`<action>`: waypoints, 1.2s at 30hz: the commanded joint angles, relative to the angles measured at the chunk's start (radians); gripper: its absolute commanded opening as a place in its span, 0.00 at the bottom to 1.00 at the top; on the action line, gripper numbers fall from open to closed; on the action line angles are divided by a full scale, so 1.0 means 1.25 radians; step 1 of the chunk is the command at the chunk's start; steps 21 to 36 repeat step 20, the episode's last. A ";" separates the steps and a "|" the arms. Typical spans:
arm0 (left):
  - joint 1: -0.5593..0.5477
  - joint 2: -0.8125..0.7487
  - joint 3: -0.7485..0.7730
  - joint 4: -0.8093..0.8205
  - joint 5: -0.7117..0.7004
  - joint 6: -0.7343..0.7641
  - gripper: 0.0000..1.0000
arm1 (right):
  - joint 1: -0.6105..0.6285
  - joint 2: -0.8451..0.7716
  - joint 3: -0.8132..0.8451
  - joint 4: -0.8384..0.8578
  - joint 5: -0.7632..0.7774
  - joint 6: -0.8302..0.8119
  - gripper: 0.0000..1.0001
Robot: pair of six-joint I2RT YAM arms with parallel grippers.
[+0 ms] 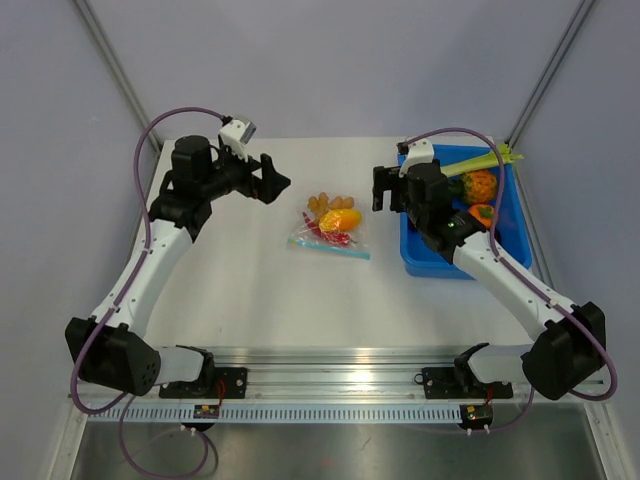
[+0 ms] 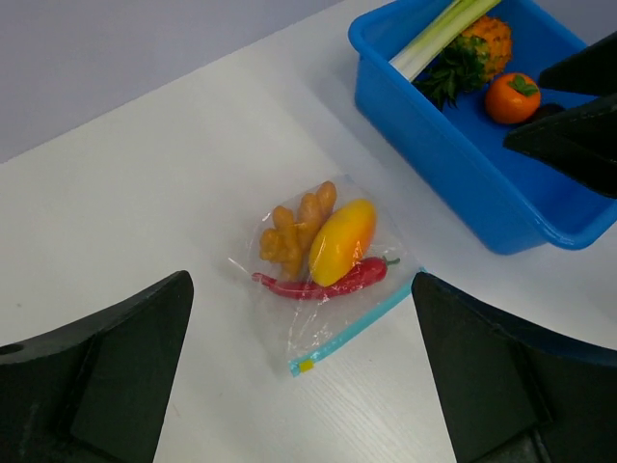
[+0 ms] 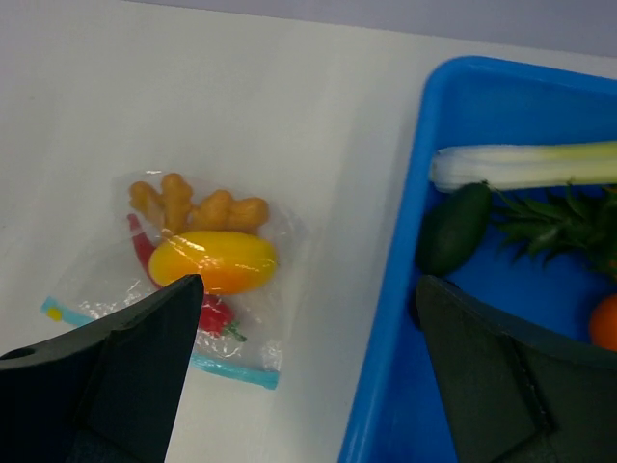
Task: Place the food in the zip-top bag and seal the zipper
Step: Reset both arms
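The clear zip-top bag (image 1: 331, 232) lies flat on the white table between the two arms. The food shows through its plastic: a lumpy orange cluster (image 2: 294, 234), a yellow oblong piece (image 2: 342, 241) and a red chili (image 2: 323, 284). The blue-green zipper (image 2: 352, 325) runs along the bag's near edge with a small yellow tab at one end. My left gripper (image 1: 272, 180) hovers to the bag's left, open and holding nothing. To the right, beside the tray, my right gripper (image 1: 385, 190) is open too, its dark fingers (image 3: 125, 367) spread wide near the tray's left edge.
A blue plastic tray (image 1: 420, 262) stands at the right of the table, close to the bag. It holds a green-white leek (image 3: 521, 164), a pineapple (image 2: 482, 43), a round orange fruit (image 2: 512, 96) and a dark green piece (image 3: 455, 227).
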 commanded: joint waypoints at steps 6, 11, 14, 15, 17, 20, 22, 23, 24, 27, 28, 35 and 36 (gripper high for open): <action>-0.123 -0.119 -0.125 0.016 -0.255 -0.121 0.99 | -0.001 0.008 0.105 -0.309 0.314 0.165 0.99; -0.209 -0.144 -0.154 0.000 -0.345 -0.077 0.99 | -0.001 -0.030 0.064 -0.315 0.306 0.185 0.99; -0.225 -0.144 -0.158 -0.010 -0.361 -0.073 0.99 | -0.001 -0.056 0.034 -0.310 0.330 0.197 1.00; -0.226 -0.143 -0.159 -0.013 -0.355 -0.077 0.99 | -0.001 -0.066 0.027 -0.308 0.338 0.202 1.00; -0.235 -0.135 -0.164 -0.021 -0.329 -0.084 0.99 | -0.001 -0.073 0.008 -0.303 0.353 0.205 0.99; -0.276 -0.133 -0.175 -0.028 -0.322 -0.084 0.99 | -0.001 -0.081 -0.010 -0.295 0.367 0.207 1.00; -0.276 -0.133 -0.175 -0.028 -0.322 -0.084 0.99 | -0.001 -0.081 -0.010 -0.295 0.367 0.207 1.00; -0.276 -0.133 -0.175 -0.028 -0.322 -0.084 0.99 | -0.001 -0.081 -0.010 -0.295 0.367 0.207 1.00; -0.276 -0.133 -0.175 -0.028 -0.322 -0.084 0.99 | -0.001 -0.081 -0.010 -0.295 0.367 0.207 1.00; -0.276 -0.133 -0.175 -0.028 -0.322 -0.084 0.99 | -0.001 -0.081 -0.010 -0.295 0.367 0.207 1.00; -0.276 -0.133 -0.175 -0.028 -0.322 -0.084 0.99 | -0.001 -0.081 -0.010 -0.295 0.367 0.207 1.00; -0.276 -0.133 -0.175 -0.028 -0.322 -0.084 0.99 | -0.001 -0.081 -0.010 -0.295 0.367 0.207 1.00; -0.276 -0.133 -0.175 -0.028 -0.322 -0.084 0.99 | -0.001 -0.081 -0.010 -0.295 0.367 0.207 1.00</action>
